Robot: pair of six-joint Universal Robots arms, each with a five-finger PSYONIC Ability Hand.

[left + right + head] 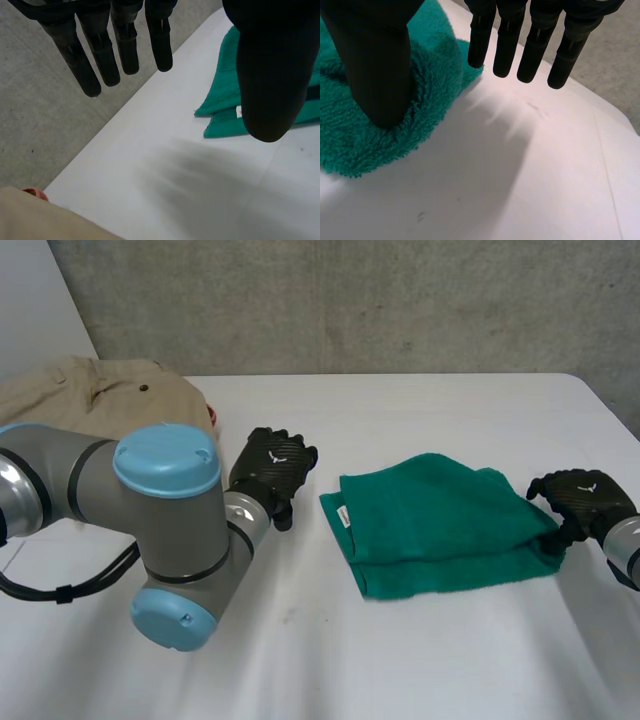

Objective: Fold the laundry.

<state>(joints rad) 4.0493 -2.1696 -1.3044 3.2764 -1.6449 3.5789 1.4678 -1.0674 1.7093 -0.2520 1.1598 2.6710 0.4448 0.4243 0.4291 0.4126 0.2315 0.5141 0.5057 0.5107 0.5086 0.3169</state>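
White bench (430, 660), concrete wall behind: you have the green towel (440, 525) folded at mid-bench, left hand (272, 468) hovering near it with fingers (125, 45) spread, right hand (585, 498) straight-fingered with thumb on the towel's edge; the towel isn't finished, so next fold its right end over toward the left.

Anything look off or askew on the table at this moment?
The green towel is folded unevenly: its layers do not line up, and the under layer sticks out along the near edge. The right hand rests its thumb on the towel's edge, and the left hand hovers open beside it. A beige garment lies unfolded.
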